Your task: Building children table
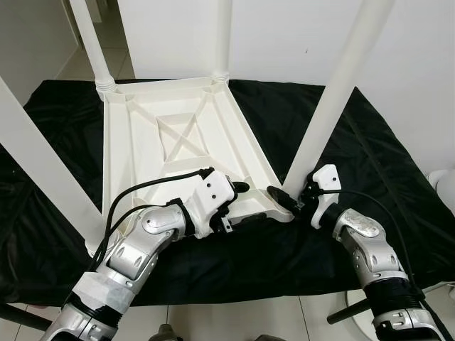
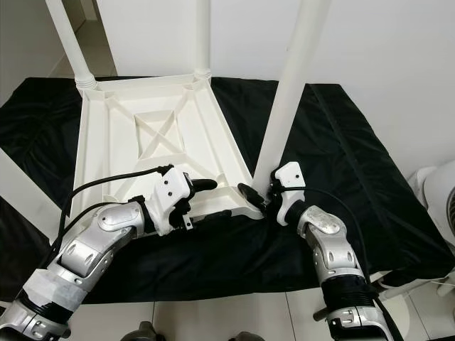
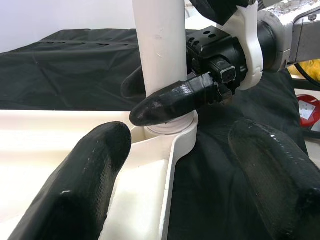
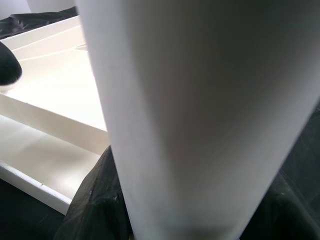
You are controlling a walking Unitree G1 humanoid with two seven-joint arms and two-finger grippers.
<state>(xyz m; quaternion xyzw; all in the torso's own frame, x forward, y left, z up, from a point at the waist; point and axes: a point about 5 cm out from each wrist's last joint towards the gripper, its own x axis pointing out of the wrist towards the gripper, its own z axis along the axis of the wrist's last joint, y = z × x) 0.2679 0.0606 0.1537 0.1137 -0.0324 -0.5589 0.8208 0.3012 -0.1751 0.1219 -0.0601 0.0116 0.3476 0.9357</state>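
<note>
A white plastic children's table (image 1: 142, 156) lies upside down on a black cloth. Its legs stand up at the corners. The near right leg (image 1: 334, 92) rises from the front right corner socket (image 3: 175, 132). My right gripper (image 1: 288, 195) is shut on that leg's base, with one black finger (image 3: 170, 100) across the front and the other behind it. My left gripper (image 1: 242, 202) is open at the table's front rim, just left of that corner. Its two fingers (image 3: 100, 165) stand wide apart, one over the tabletop's underside and one over the cloth.
The black cloth (image 1: 377, 163) covers the low surface under the table. Other legs stand at the far left (image 1: 92, 50), far right (image 1: 222, 39) and near left (image 1: 43, 170). A white wall is behind, a round white object (image 2: 434, 192) is at the right, and tiled floor lies in front.
</note>
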